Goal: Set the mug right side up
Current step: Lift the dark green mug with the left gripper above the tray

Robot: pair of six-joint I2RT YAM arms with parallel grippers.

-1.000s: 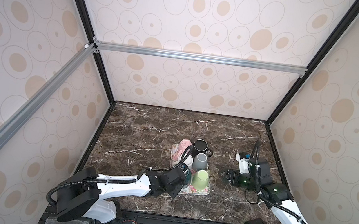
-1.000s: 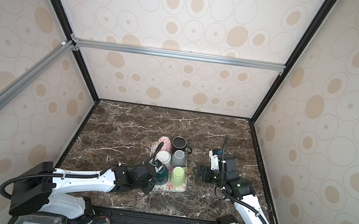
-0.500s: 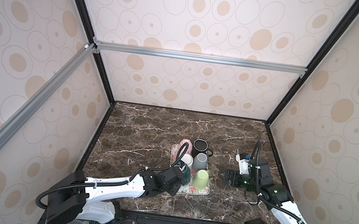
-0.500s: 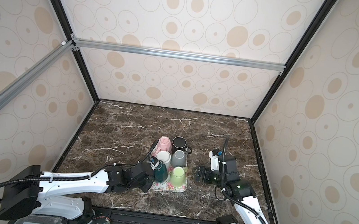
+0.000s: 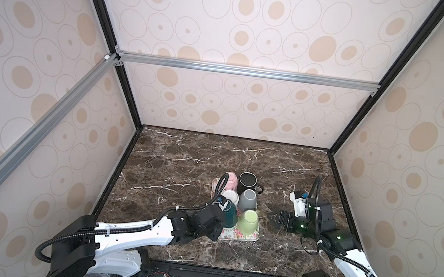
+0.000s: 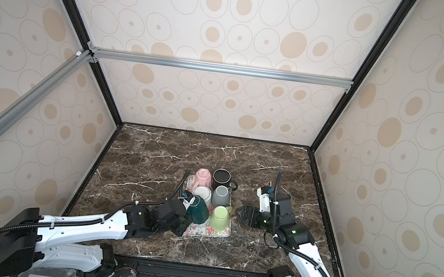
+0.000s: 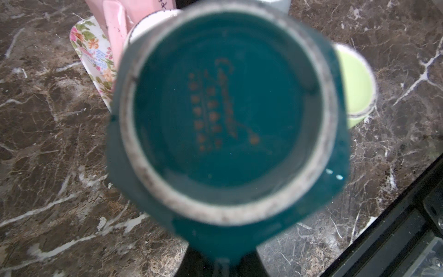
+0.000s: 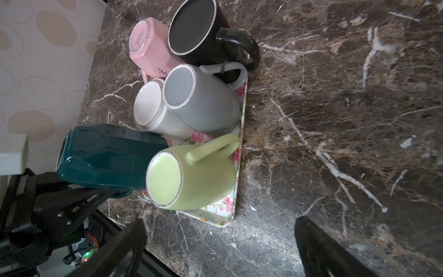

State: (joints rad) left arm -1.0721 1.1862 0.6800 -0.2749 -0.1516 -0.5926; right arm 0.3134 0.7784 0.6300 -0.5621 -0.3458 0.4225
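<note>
The dark teal mug hangs tilted just above the near left part of the floral tray. Its base faces the left wrist camera, where the teal mug fills most of the picture. My left gripper is shut on the mug's handle side, low on the body. In the right wrist view the teal mug sits beside the green one, with the left gripper under it. My right gripper stands open and empty to the right of the tray.
On the tray stand a pink mug, a white mug, a grey mug and a green mug, all base up. A black mug stands base up. Marble table; patterned walls on three sides.
My left arm has shifted its pose, its elbow swinging toward the front left, while the teal mug stays held above the tray's near left part. The right arm has not moved.
</note>
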